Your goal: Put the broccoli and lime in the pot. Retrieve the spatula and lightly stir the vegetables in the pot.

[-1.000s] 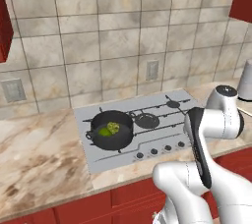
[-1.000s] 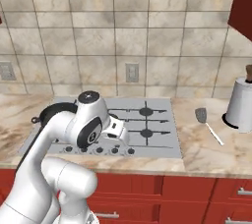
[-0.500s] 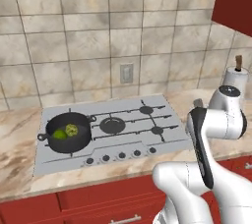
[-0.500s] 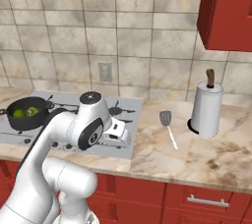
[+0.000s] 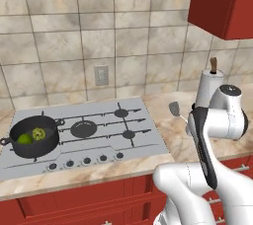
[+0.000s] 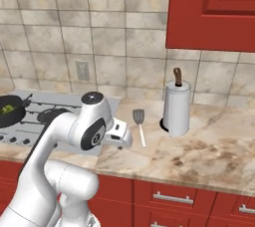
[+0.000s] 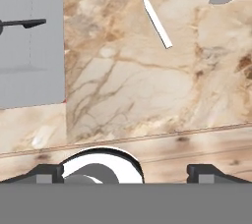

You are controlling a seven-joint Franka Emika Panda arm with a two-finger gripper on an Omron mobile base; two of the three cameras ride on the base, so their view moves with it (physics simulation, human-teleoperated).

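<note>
The round dark grey pot [image 5: 33, 142] sits at the left end of the grey stovetop [image 5: 143, 132]. Inside it lie the lumpy yellowish-green broccoli [image 5: 39, 133] and the smooth round green lime [image 5: 25, 139], side by side. The slim spatula with flat grey blade [image 6: 139, 121] lies on the marbled counter [image 6: 209, 154], between the stovetop's right edge and the white paper-towel roll [image 6: 177, 107]. The two-finger gripper [image 7: 125, 171] hangs over the counter's front edge with its jaws set wide, holding nothing.
</note>
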